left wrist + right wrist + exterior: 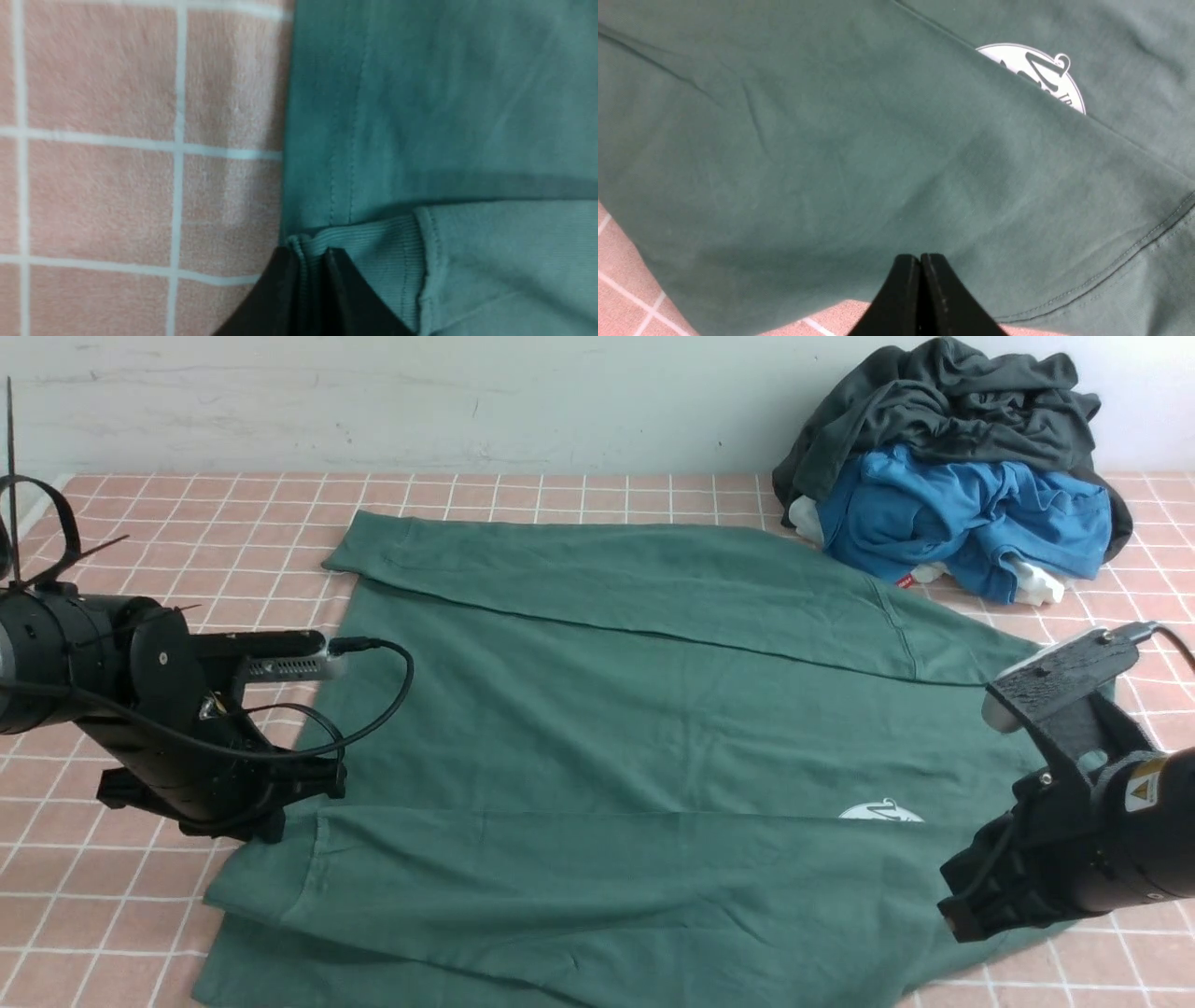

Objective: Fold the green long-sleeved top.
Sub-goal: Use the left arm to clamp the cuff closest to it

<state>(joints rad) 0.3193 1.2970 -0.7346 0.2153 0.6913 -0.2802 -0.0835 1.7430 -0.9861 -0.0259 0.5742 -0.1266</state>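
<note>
Front view: the green long-sleeved top [607,709] lay spread flat over the middle of the counter [187,523], which was covered in pink cloth with a white grid.
Colour and cloth: a dark, dull green; soft, with only shallow creases across the body.
Far sleeve [607,574]: folded in across the body, its edge making one long straight line.
Near sleeve [560,877]: folded in likewise, lying as a broad band along the near side.
Chest logo [1036,70]: white and rounded; the edge of the near sleeve covered about half of it, and its lettering was too cut off to read.
Ribbed cuff [373,247]: lay at the top's edge on the robot's left, right where green met pink.
Left claw [310,254]: its two black fingers [275,298] were pinched together with a ridge of the cuff caught between them.
Right claw [920,255]: fingers pressed together with nothing between them, over the top's near edge at the robot's right; I could not tell whether it touched the cloth.
Pile at the far right: a dark charcoal-grey garment [952,401] heaped over a bright blue garment [962,513], just beside the top's far right corner.
Cut off: the top's near edge ran out of the front view at the bottom.
Hard to make out: the white bits under the blue garment, and the left claw's tips in the front view, hidden behind its own arm.
</note>
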